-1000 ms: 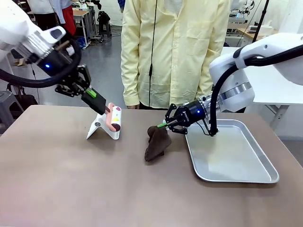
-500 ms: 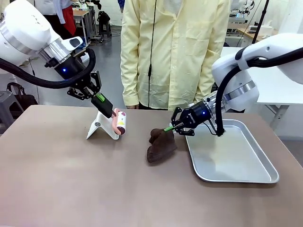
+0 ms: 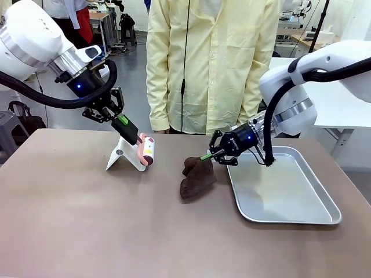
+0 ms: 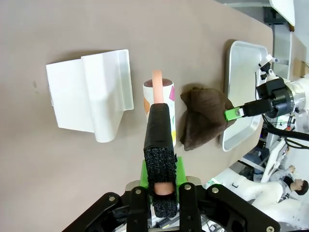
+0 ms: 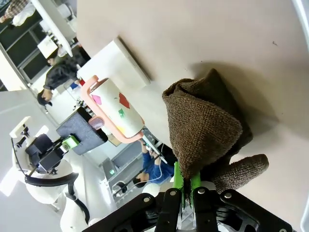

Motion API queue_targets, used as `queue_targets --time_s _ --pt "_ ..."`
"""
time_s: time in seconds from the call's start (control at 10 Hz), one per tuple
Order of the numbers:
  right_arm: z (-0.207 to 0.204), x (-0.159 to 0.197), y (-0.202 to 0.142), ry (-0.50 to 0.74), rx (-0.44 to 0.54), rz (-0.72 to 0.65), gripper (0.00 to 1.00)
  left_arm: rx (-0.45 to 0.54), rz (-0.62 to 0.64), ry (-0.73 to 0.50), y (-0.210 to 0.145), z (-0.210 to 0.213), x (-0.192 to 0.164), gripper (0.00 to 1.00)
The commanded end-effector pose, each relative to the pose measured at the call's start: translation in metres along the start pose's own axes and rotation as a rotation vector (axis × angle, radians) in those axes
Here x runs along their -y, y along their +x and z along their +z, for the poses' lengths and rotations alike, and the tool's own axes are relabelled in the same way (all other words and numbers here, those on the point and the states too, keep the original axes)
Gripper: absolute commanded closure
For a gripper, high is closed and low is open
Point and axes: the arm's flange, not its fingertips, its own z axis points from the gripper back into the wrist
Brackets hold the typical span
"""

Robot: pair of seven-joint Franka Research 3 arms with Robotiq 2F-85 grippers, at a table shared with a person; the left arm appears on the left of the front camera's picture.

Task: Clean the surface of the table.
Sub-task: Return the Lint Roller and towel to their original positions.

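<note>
Table: the big grey-brown table (image 3: 87, 231) lies between the robot and the person; its near half is bare.
Tray: a silver tray (image 3: 330, 214) sits by the right edge.
Cloth: a brown cloth (image 3: 196, 176) lies just left of the tray.
Right gripper (image 3: 204, 156): pinched tight on the cloth's top.
Left gripper (image 3: 134, 138): clamped on a lint roller (image 3: 147, 150), just beside a white stand (image 3: 123, 156).
</note>
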Motion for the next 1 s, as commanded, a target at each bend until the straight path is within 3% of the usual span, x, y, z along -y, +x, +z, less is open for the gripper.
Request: queue_targets --time_s 0.0,0.4,0.9 --pt "0.000 0.000 0.000 0.000 0.000 0.000 0.94 0.000 0.000 0.000 0.000 0.000 0.000 0.78" --pt "-0.012 -0.004 0.006 -0.061 0.084 -0.021 0.94 0.055 -0.009 0.053 0.012 -0.004 -0.006 0.78" --pt "-0.024 -0.004 0.021 -0.090 0.080 -0.057 0.94 0.043 0.034 0.073 0.031 -0.013 -0.020 0.78"
